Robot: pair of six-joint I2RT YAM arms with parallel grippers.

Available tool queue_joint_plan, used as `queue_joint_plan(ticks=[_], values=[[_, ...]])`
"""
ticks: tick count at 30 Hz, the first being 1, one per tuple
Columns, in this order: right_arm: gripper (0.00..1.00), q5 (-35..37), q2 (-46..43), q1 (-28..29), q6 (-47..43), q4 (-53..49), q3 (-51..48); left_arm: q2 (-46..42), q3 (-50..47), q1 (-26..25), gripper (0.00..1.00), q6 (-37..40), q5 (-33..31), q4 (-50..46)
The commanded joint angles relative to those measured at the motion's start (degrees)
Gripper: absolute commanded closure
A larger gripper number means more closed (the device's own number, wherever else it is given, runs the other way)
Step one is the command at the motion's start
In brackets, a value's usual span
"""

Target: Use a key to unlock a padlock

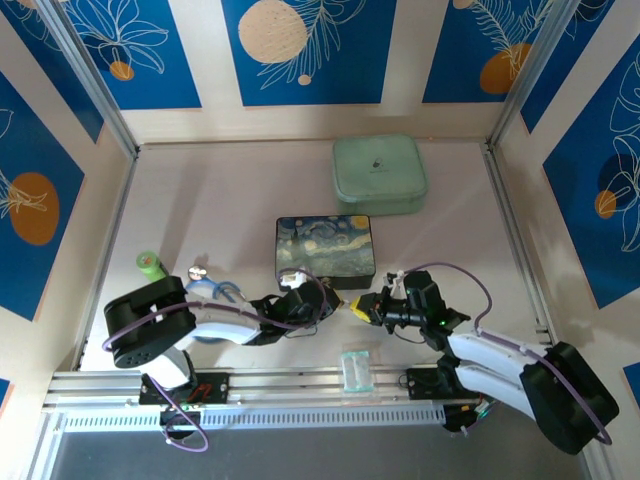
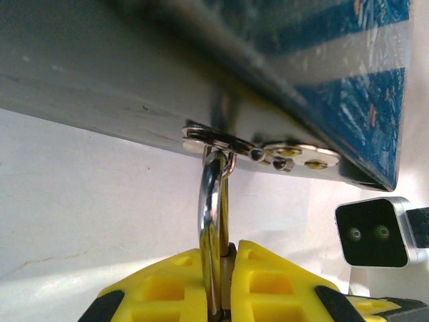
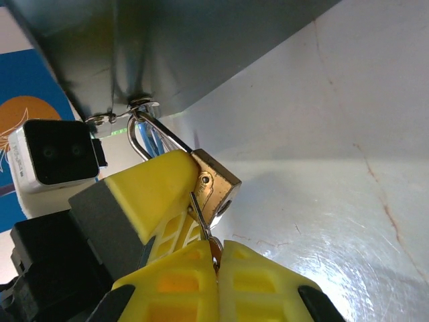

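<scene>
Below clasp (image 2: 255,149), padlock (image 3: 218,186) in left tool (image 2: 224,261), right wrist showing key (image 3: 199,215)

The top camera looks steeply down from above and behind the arms (image 1: 225,328), far enough back to take in the whole counter (image 1: 220,200) and its walls (image 1: 310,50). Each wrist camera sits close behind its own yellow jaws, looking along them. Both face the padlock (image 3: 218,188) at the painted box (image 1: 323,247) edge from opposite sides. The left view catches the right wrist camera (image 2: 372,231), the right view the left wrist camera (image 3: 57,154). Overhead, that spot is perhaps only a speck.
</scene>
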Motion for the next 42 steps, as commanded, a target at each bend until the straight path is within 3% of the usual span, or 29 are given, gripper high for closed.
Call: queue_joint_plan(ticks=[1, 23, 31, 36, 42], values=[[1.00, 0.4, -1.4, 0.1, 0.3, -4.4, -0.4, -1.5, -0.1, 0.5, 0.94, -1.3, -1.9, 3.1], [1.00, -2.0, 3.6, 0.1, -2.1, 0.6, 4.1, 1.1, -0.2, 0.4, 0.94, -2.9, 0.7, 9.3], [1.00, -1.4, 7.2, 0.2, -1.1, 9.0, 3.5, 0.3, -0.2, 0.4, 0.95, -2.6, 1.3, 10.1], [1.00, -0.8, 7.1, -0.9, -2.6, 6.9, 3.6, 0.6, -0.6, 0.4, 0.99, -3.8, 2.2, 12.0], [1.00, -0.4, 11.7, -0.7, 1.7, 13.9, 2.6, -0.1, -0.5, 0.4, 1.00, -4.7, 2.2, 13.2]])
